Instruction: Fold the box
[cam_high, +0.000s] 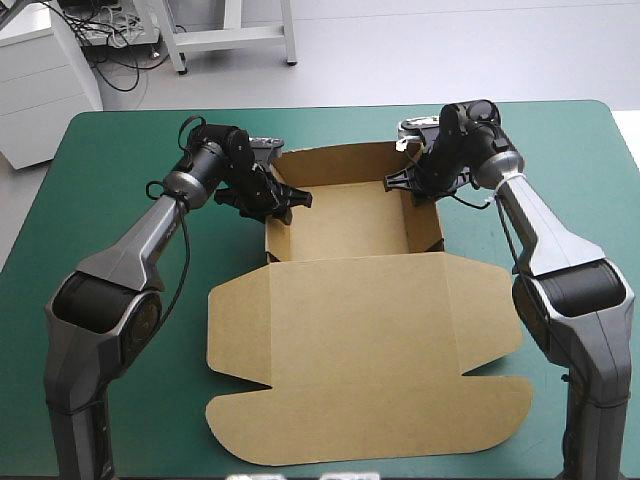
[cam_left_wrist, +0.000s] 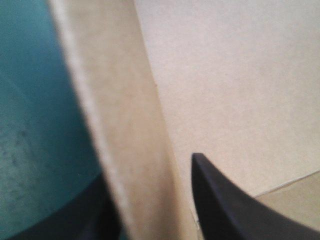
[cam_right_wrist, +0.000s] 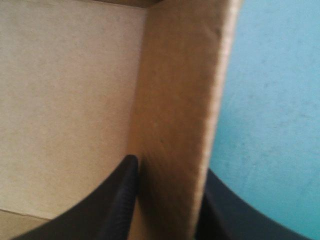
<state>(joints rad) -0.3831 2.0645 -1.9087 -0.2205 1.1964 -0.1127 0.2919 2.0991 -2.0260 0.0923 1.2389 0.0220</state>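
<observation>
- The box (cam_high: 345, 225) sits at the middle of the counter (cam_high: 110, 150), on the teal-green cover. Its far part stands as an open tray. The lid (cam_high: 360, 340) lies flat toward the near edge, with its side flaps and rounded front flap spread out.
- The left end effector (cam_high: 275, 200) is at the tray's left wall (cam_left_wrist: 125, 125). In its wrist view the 2 black fingers (cam_left_wrist: 225, 205) straddle the upright board, 1 inside the tray and 1 over the cover. They are partly open and opening, so it does not grip that wall.
- The right end effector (cam_high: 405, 185) mirrors this at the right wall (cam_right_wrist: 175, 110). Its inner finger is by the inside face and its outer finger sits on the cover side, with the board loose between them.
- The far wall is up and joins both side walls at the corners, and the tray floor lies flat on the counter.
- Judged from this, the step in hand is setting the 2 side walls: each arm is opening its fingers around its wall.
- The wrist views do not show the foot of either wall, so it cannot be told whether the tucks are fully home.
- The next move probably calls for both end effectors to open a little more and lift straight up off the walls without dragging them outward. A sideways pull could spring a wall loose.
- The lid remains to be dealt with. It would need a grip at its near flaps, well apart from where the arms are now.
</observation>
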